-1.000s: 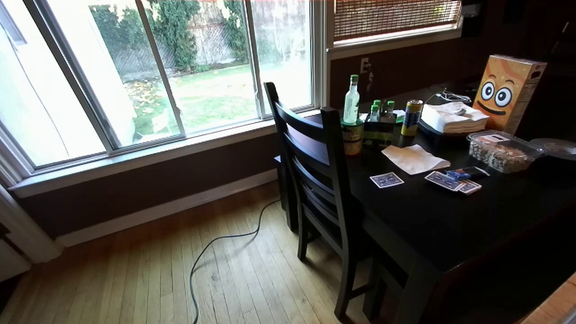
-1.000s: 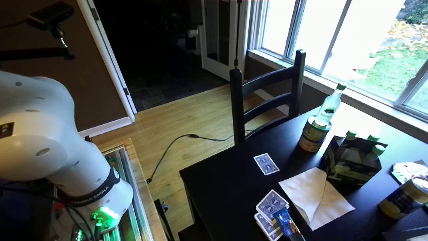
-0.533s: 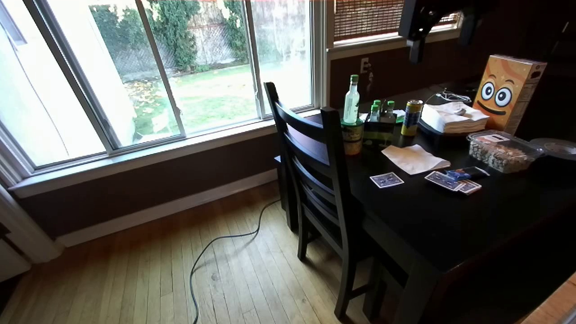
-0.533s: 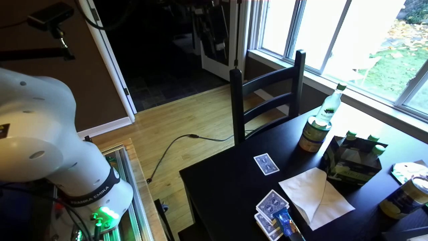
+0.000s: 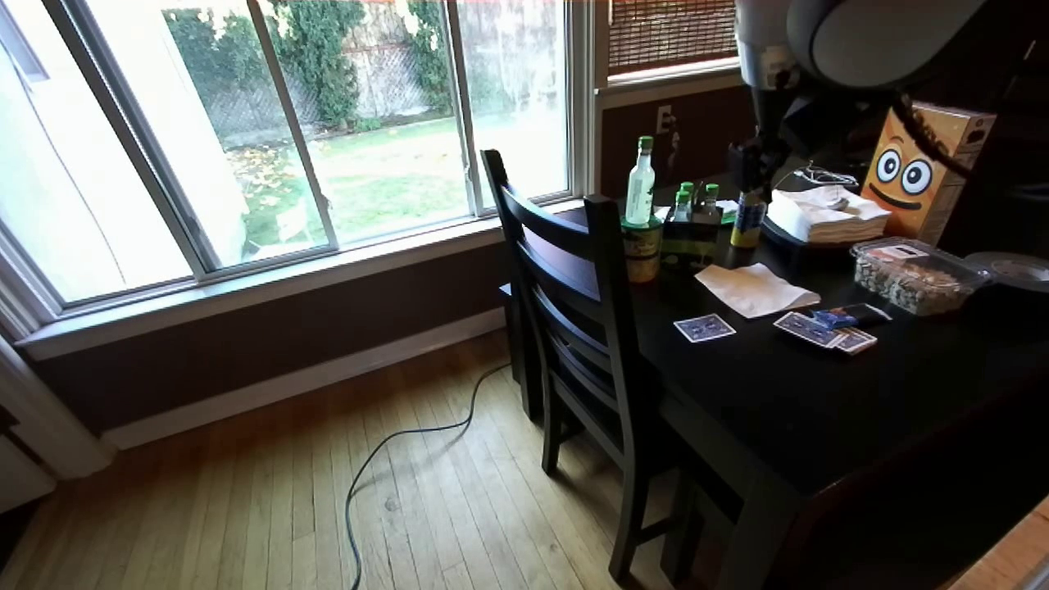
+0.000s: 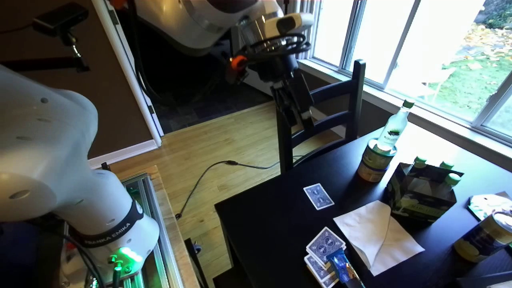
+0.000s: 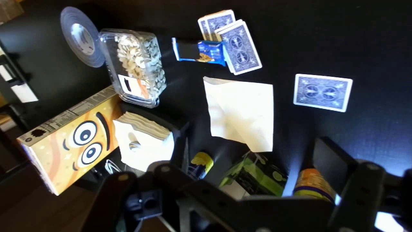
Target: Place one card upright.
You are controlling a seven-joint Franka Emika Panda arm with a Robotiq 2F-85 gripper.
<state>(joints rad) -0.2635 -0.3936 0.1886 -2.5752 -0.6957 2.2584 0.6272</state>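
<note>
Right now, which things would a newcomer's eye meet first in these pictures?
The smiling-faced orange box probably comes first, on the dark table beside the napkin stack. Next come the gripper, open in the air, and one blue-backed card lying flat, apart from the card pile.

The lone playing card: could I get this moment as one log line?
Gripper: open, holding nothing | single card: flat, back up | card pile: near the napkin | status: no card upright yet
</note>
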